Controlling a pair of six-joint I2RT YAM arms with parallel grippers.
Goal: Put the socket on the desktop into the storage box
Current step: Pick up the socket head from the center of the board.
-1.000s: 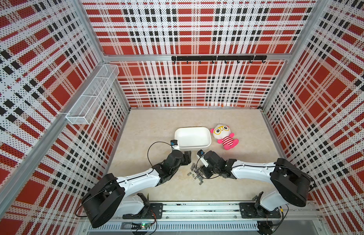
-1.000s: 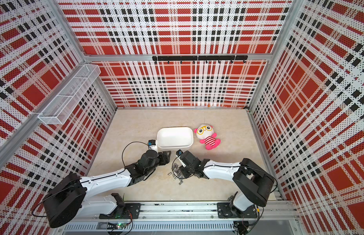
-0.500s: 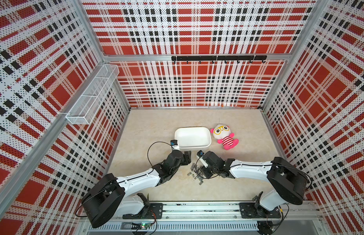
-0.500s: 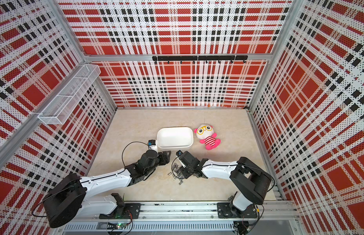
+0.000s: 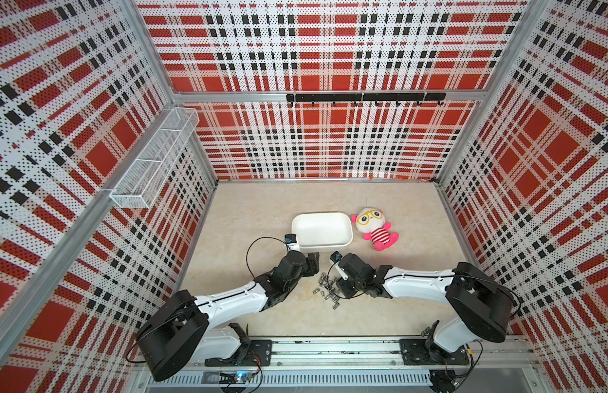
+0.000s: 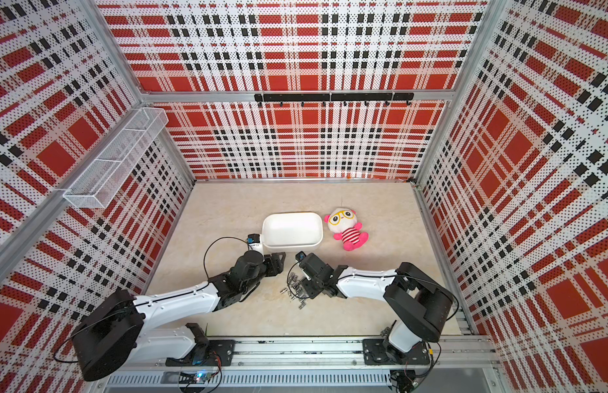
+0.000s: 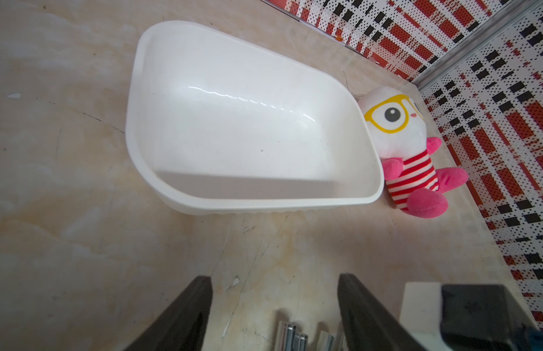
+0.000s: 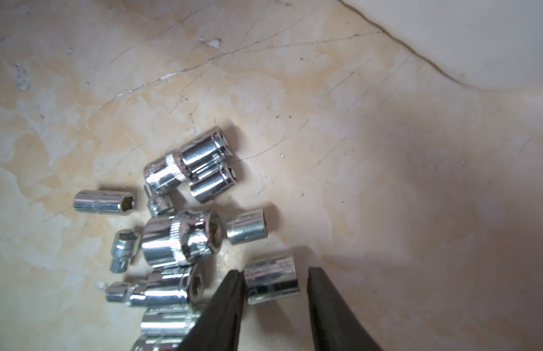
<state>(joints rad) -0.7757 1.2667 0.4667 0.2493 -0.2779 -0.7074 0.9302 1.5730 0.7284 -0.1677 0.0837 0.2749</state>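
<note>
So the chrome sockets (image 8: 179,237) were dumped in one loose heap on the tabletop (image 8: 385,152), lying on their sides and mostly touching each other. I'd guess that's why the right claw (image 8: 276,270) went for the one at the heap's edge, since it could get fingers round it without nudging the neighbours. That socket (image 8: 271,282) lay on the tabletop between the claw's two fingers. One finger was right up against it and a sliver of gap showed at the other, so I'd call the claw released and straddling, not clamped. The storage box (image 5: 321,215) sat empty just beyond the left claw (image 7: 274,278), a short hop past the right claw's tips, probably placed that close to keep the carry small. The plush doll (image 5: 375,229) was right beside the box on the side away from the left claw and looked like pure distraction. The left claw was spread wide with nothing in it, only bare tabletop between its fingers and a few socket ends peeking in near its base. It looked parked to me. Both arms reached long and low, forearms nearly flat, meeting in the middle. The right arm (image 5: 418,280) had its wrist tipped down into the heap, while the left arm (image 5: 234,299) pointed its claw at the box.
</note>
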